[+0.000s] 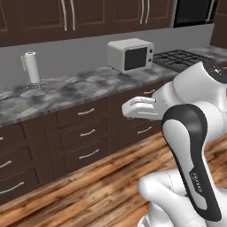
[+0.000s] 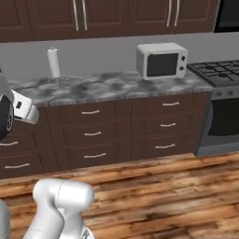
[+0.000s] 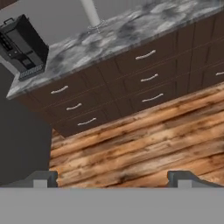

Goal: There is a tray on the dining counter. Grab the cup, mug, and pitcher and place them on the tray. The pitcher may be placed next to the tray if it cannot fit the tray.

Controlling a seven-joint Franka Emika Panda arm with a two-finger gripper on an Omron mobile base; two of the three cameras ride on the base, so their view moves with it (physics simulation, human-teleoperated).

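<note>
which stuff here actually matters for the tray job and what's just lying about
For the job:
- pincer, open, holding nothing
- no tray, cup, mug or pitcher in these pictures

Just about:
- microwave
- paper towel roll
- stove
- marbled worktop with drawers
- wood floor

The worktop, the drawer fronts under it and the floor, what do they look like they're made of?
Worktop: looks like polished stone, probably marble or granite, going by its grey mottled veining.
Drawer fronts: dark brown wood or wood veneer, smooth and matte, with pale metal-looking handles.
Floor: wooden planks or wood-look laminate, with strong grain and mixed brown tones. It is a rendering, so these are only looks.
</note>
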